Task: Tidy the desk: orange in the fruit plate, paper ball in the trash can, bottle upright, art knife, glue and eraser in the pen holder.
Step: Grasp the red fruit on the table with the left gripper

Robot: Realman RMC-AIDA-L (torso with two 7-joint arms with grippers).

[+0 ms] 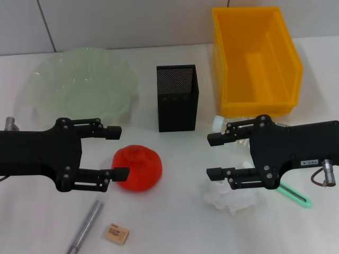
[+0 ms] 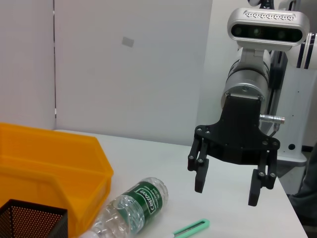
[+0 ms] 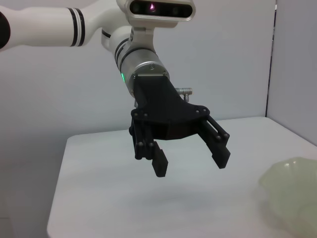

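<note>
The left claw (image 1: 117, 152) hangs spread wide and empty, its fingertips well above the bench near the orange (image 1: 137, 167). The right claw (image 1: 213, 156) is likewise spread and empty above the paper ball (image 1: 233, 197), with the bottle (image 2: 132, 204) lying beside the trash can (image 1: 254, 58).

You see a white worktop (image 1: 175, 227) and, behind it, a wall (image 1: 132, 21) of pale tiles with thin seams.
</note>
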